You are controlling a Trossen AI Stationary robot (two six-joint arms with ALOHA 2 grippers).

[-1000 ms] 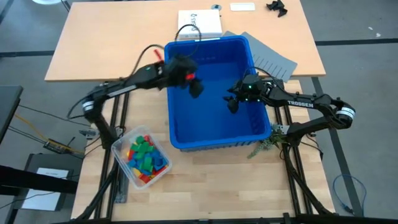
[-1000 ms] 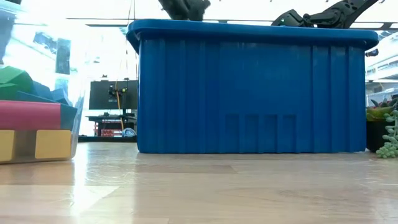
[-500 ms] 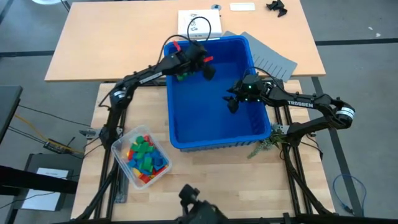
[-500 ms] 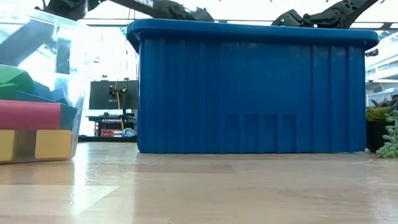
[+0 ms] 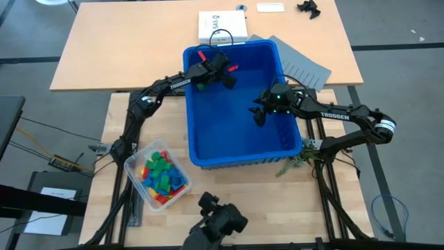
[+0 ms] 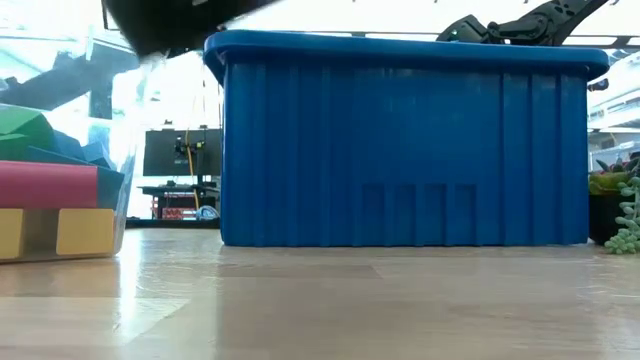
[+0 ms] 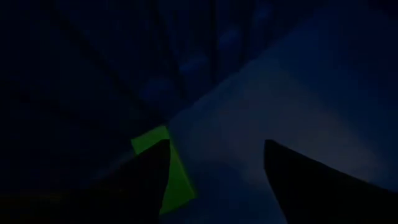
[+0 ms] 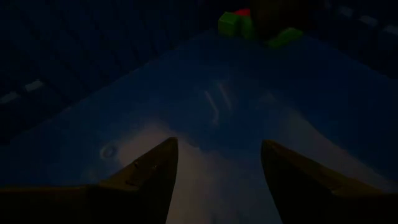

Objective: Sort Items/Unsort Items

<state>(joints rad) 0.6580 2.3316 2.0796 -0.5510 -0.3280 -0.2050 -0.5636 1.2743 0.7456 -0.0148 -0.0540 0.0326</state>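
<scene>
The large blue bin (image 5: pixel 236 158) stands mid-table. In its far-left corner lie a green block (image 5: pixel 201 85) (image 7: pixel 177 186) and, in the right wrist view, another green block (image 8: pixel 229 22) and a red one (image 8: pixel 242 12). My left gripper (image 5: pixel 227 75) (image 7: pixel 216 142) hangs open over that corner, tilted down, with the green block on the floor just past one finger. My right gripper (image 5: pixel 259 117) (image 8: pixel 219 142) is open and empty above the bin's bare floor, near its right wall. Several more blocks (image 5: pixel 161 173) (image 6: pixel 50 185) fill a clear tub at the near left.
The clear tub (image 5: pixel 136 157) stands left of the bin's near corner. Grey slotted sheets (image 5: pixel 303 67) and a white box (image 5: pixel 223 26) lie behind the bin. A small plant (image 5: pixel 295 164) sits by its near-right corner. A dark object (image 5: pixel 218 221) shows at the near edge.
My left gripper has swung from above the bin's left wall toward the far edge and sunk into the bin's far-left corner, its arm stretching out. A dark object has come in at the near edge.
</scene>
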